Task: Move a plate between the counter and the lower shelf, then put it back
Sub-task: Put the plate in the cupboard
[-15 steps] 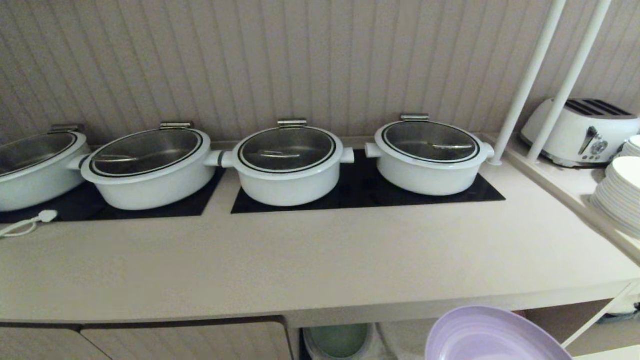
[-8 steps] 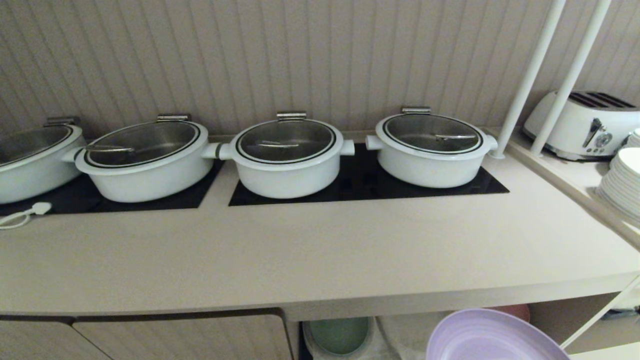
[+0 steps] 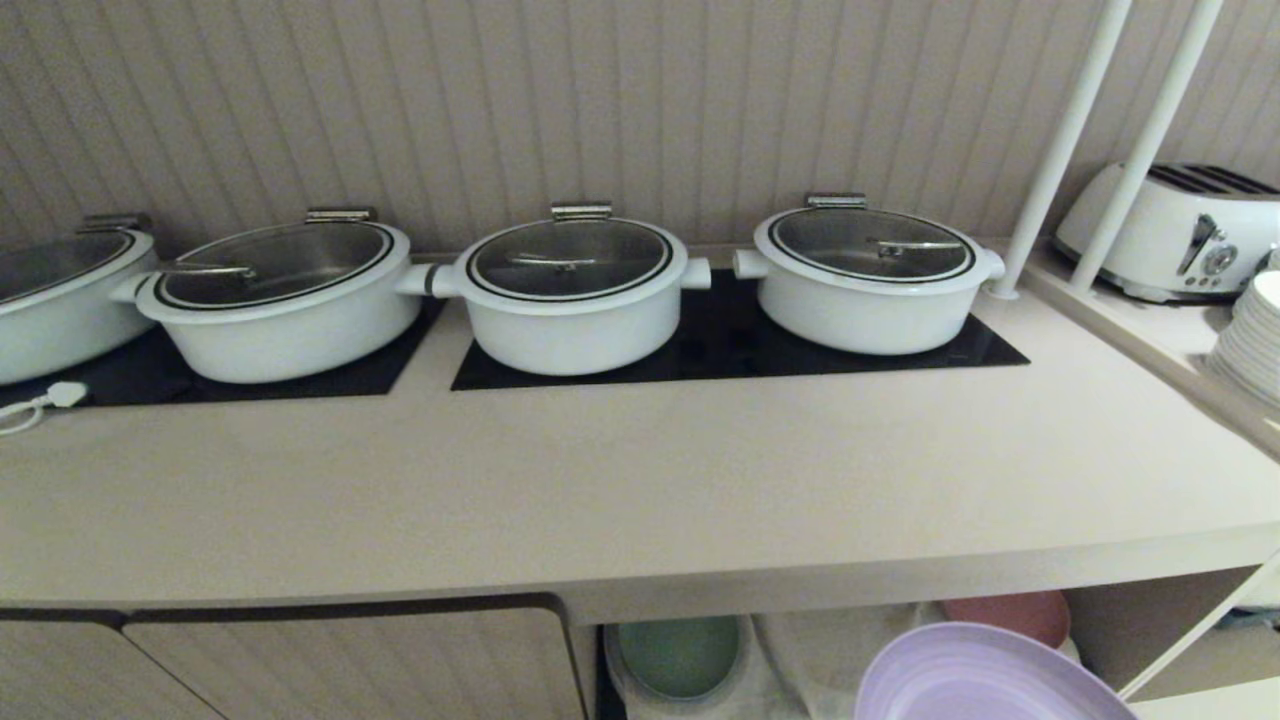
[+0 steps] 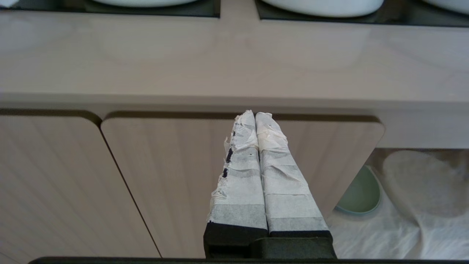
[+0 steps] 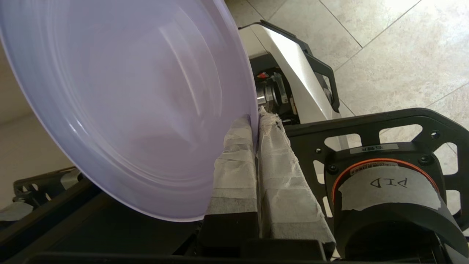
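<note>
Head view: the plate sits at lower right of frame, below the front edge of the counter and in front of the lower shelf opening. Green plate at the shelf's left, pink plate behind the lilac one; the white cloth between them looks free. Four lidded white pots stand on the black hob panels.

Left wrist view: left gripper has taped fingers pressed together, holding nothing, before a cabinet door.

Right wrist view: right gripper is clamped on the plate's rim, plate tilted.

Judgement: plate is going into the shelf. Level it, pass under the counter edge, aim for the middle gap. Hazards: counter lip, both neighbouring plates, cloth snagging.
</note>
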Controlling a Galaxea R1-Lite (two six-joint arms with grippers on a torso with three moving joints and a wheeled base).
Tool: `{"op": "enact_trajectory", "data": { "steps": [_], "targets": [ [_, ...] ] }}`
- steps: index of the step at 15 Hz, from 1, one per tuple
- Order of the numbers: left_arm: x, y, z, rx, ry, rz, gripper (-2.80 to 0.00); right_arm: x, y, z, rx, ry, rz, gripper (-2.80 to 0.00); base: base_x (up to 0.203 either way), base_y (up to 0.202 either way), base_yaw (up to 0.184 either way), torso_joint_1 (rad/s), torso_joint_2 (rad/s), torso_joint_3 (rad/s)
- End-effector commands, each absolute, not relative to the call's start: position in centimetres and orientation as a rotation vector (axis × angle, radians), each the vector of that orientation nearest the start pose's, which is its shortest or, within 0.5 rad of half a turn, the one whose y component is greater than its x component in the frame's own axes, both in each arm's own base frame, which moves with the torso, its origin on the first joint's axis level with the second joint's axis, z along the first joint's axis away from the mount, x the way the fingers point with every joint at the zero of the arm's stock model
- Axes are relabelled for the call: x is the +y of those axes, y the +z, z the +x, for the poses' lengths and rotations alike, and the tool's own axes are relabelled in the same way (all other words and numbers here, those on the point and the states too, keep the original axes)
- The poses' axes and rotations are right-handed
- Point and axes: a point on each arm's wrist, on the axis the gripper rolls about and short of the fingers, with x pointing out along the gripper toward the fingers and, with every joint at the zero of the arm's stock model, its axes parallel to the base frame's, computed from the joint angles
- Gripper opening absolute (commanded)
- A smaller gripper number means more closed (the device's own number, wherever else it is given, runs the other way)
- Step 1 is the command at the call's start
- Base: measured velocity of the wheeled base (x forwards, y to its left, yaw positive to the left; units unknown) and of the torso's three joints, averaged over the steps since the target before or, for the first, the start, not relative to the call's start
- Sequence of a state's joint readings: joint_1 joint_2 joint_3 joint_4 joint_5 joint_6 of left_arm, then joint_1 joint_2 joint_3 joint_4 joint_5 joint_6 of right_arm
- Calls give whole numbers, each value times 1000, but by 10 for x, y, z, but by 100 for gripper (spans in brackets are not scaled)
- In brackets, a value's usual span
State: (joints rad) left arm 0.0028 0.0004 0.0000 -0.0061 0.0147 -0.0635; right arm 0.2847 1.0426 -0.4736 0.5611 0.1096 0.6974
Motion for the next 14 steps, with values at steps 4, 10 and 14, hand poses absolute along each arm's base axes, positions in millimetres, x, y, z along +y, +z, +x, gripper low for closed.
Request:
{"op": "enact_trajectory", "data": {
  "steps": [4, 10, 14],
  "targets": [
    [0, 76, -23, -7, 18, -64, -280, 24, 132, 73, 1215, -65, 512, -280, 0, 0, 0, -160, 345, 182],
    [0, 76, -23, -7, 18, -64, -280, 24, 131, 73, 1217, -66, 513, -280, 0, 0, 0, -208, 452, 241],
    [0, 76, -23, -7, 18, -64, -280, 24, 130, 72, 1222, -70, 512, -280, 0, 0, 0, -249, 543, 294]
  ]
}}
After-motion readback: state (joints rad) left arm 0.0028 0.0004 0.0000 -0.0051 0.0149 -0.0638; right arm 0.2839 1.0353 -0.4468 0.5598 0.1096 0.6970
